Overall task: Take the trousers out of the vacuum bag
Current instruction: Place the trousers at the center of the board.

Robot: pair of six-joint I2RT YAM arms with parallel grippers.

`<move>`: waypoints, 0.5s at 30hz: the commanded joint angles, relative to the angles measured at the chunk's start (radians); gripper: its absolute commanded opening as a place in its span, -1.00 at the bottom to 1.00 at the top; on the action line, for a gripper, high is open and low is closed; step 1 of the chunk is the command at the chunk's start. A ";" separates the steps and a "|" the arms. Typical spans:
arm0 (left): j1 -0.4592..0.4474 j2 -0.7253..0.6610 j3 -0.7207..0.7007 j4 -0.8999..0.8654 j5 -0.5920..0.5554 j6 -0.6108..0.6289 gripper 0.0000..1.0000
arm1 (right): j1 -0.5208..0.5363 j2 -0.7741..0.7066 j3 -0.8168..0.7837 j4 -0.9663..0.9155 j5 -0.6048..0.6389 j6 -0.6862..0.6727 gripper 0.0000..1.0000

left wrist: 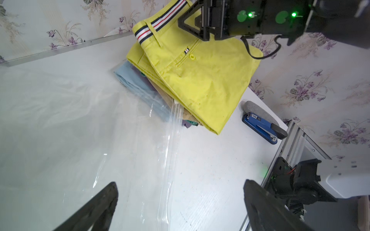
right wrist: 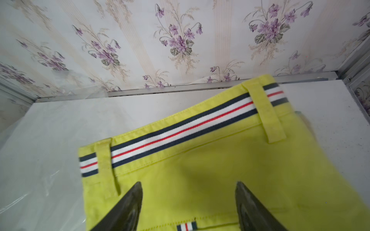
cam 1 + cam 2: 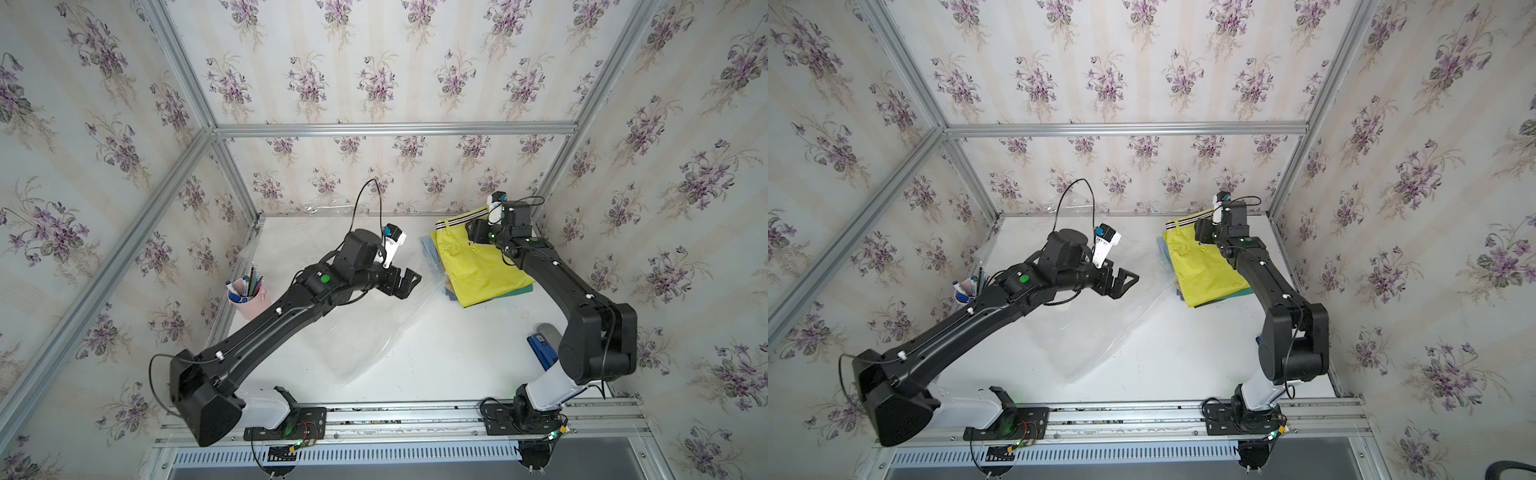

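The trousers (image 3: 478,270) (image 3: 1208,270) lie folded in a stack at the back right of the table. A bright yellow pair (image 1: 200,80) (image 2: 200,170) with a striped waistband is on top. Light blue (image 1: 136,86), khaki and purple pairs show beneath, their near edge under the plastic of the vacuum bag (image 3: 353,332) (image 3: 1092,332) (image 1: 80,120). The clear bag lies flat across the middle and left. My right gripper (image 3: 473,235) (image 3: 1202,232) (image 2: 189,183) hovers open just over the yellow pair near the waistband. My left gripper (image 3: 409,282) (image 3: 1127,282) (image 1: 180,183) hangs wide open above the bag's edge, empty.
A pink cup of pens (image 3: 247,297) (image 3: 967,291) stands at the left edge. A blue stapler (image 3: 542,351) (image 1: 260,128) and a grey oblong object (image 1: 258,111) lie at the right, by my right arm. Papered walls close three sides; a metal rail (image 3: 395,415) runs along the front.
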 commanded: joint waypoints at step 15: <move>-0.005 -0.229 -0.295 0.017 -0.089 -0.094 1.00 | 0.006 0.330 0.139 0.067 0.216 -0.062 0.61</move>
